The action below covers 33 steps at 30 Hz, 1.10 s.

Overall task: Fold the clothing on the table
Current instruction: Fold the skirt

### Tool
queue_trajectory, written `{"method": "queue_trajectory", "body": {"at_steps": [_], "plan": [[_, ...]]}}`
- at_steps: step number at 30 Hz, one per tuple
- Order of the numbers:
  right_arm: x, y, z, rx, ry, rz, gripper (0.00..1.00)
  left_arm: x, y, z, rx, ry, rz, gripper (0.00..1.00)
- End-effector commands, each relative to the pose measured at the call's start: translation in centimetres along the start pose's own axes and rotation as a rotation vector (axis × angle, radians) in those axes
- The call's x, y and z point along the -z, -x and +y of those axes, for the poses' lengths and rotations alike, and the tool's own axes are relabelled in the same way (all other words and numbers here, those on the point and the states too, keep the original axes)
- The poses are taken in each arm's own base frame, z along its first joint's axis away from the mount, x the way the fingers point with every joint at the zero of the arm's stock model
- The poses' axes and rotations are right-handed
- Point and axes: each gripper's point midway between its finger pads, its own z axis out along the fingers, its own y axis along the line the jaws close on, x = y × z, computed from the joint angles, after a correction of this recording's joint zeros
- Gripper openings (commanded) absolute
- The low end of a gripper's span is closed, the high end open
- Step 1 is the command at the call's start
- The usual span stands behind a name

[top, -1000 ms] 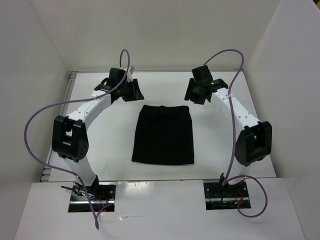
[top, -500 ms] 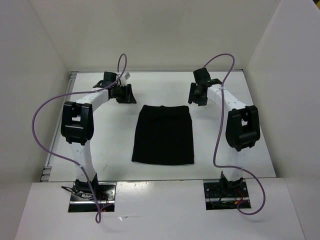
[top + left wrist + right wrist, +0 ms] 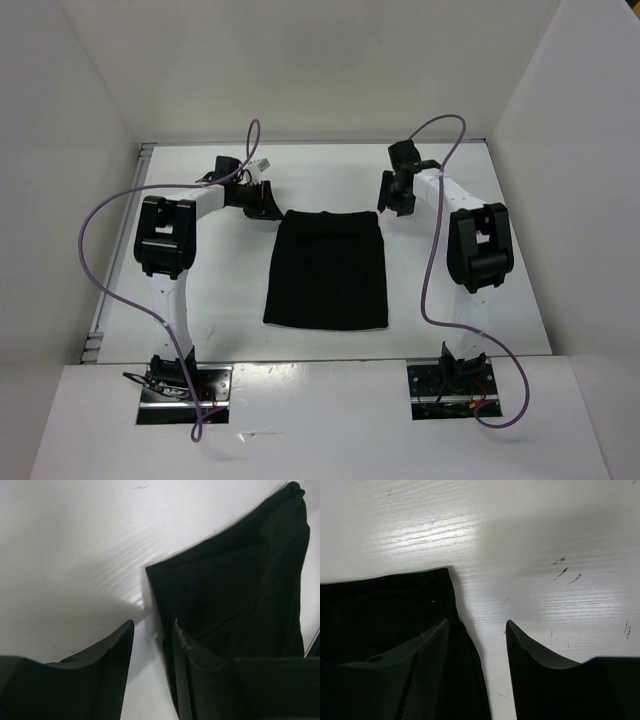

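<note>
The clothing (image 3: 327, 270), plain black and roughly rectangular, was laid flat at the middle of the table (image 3: 220, 300), slightly narrower toward 12 o'clock. The left gripper (image 3: 154, 625) was seen parted astride its 11 o'clock corner, and the right gripper (image 3: 477, 622) parted astride its 1 o'clock corner.

White upright walls (image 3: 330, 70) stand on three sides — left, back, right.
</note>
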Motion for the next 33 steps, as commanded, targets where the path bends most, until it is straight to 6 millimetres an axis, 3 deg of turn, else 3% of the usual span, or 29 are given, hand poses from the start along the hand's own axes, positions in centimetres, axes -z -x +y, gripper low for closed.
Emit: {"method": "queue_trajectory", "body": {"at_steps": [1,8,13,16,20,22,33], "plan": [[0.7,2.5,0.4,-0.005,0.026,-0.071,0.55,-1.1,0.3,-0.6,-0.059,-0.065,-0.013,0.45],[0.2,1.8,0.2,0.006,0.018,-0.053,0.54,-3.5,-0.7,-0.9,-0.05,-0.075,0.01,0.43],[0.2,2.2,1.0,0.019,0.089,-0.056,0.53,-4.2,-0.3,-1.2,-0.051,-0.092,0.0,0.42],[-0.6,2.0,1.3,0.015,0.143,-0.031,0.5,-4.5,-0.7,-0.9,-0.035,-0.091,0.009,0.36],[-1.1,1.5,2.1,0.03,0.217,0.001,0.49,-5.0,-1.4,-1.0,-0.022,-0.094,0.022,0.09],[-1.3,1.3,2.0,0.039,0.217,0.002,0.49,-5.0,-1.4,-1.1,-0.013,-0.094,0.022,0.02],[-4.0,-0.1,3.1,0.032,0.3,0.062,0.45,-4.9,-1.7,-0.8,-0.008,-0.075,0.024,0.0]]}}
